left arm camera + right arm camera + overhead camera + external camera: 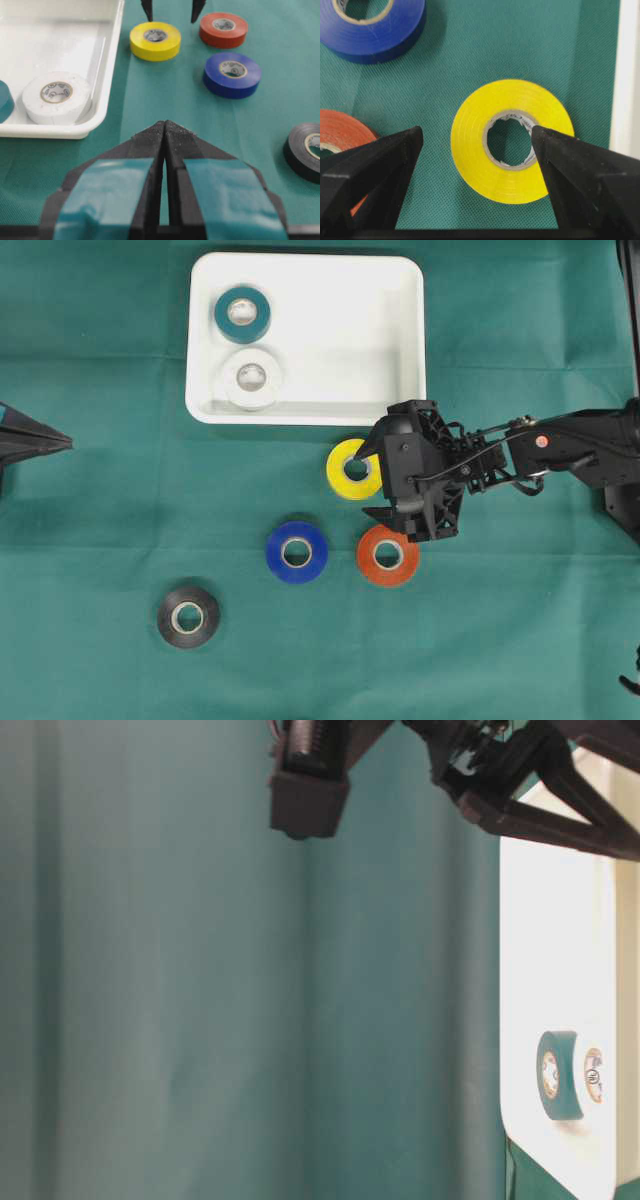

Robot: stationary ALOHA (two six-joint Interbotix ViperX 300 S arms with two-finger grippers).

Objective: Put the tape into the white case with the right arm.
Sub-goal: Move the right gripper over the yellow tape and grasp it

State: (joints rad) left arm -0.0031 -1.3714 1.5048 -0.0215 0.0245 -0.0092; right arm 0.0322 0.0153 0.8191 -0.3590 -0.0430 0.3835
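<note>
A yellow tape roll lies flat on the green cloth just below the white case. My right gripper hovers over it, open wide. In the right wrist view one fingertip sits over the inner edge of the yellow roll, and the other stands outside it over bare cloth. Nothing is held. A teal roll and a white roll lie inside the case. At the far left, my left gripper is shut and empty.
An orange-red roll lies right beside the right gripper, with a blue roll left of it and a black roll further left. The case's near rim runs close to the yellow roll.
</note>
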